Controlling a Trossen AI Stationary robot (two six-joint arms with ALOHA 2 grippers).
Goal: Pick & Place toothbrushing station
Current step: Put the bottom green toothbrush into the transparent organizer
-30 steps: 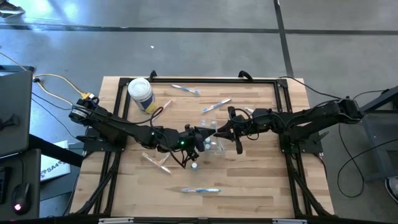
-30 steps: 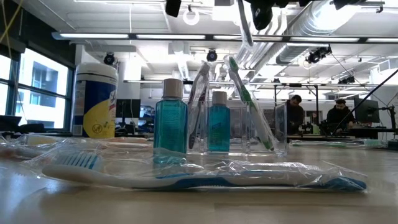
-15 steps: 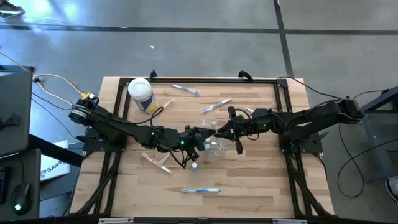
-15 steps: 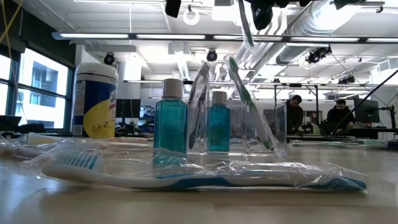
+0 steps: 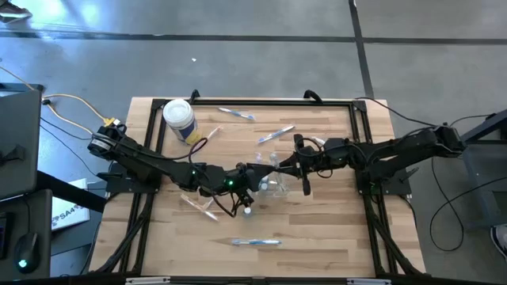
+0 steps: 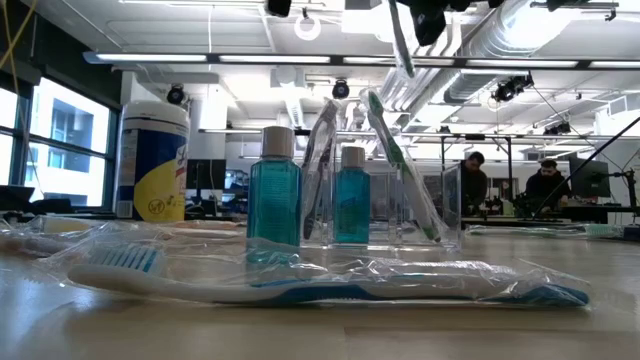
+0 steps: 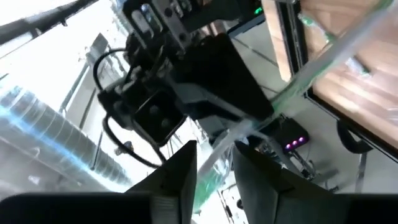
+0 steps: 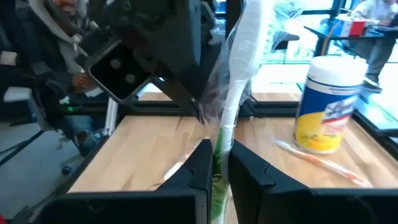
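Wrapped green/white toothbrush [image 8: 231, 118] upright, pinched betw right gripper [image 8: 217, 171] fingers, left gripper [image 7: 214, 171] fingers slightly spread beside it.

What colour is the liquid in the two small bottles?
Teal blue, in both small bottles; clearest in the low view.

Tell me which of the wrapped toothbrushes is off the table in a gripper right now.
The green-and-white wrapped toothbrush, pinched upright in the right gripper above the clear plastic cup. Some other wrapped ones, such as the blue-handled toothbrush, lie flat on the wooden table.
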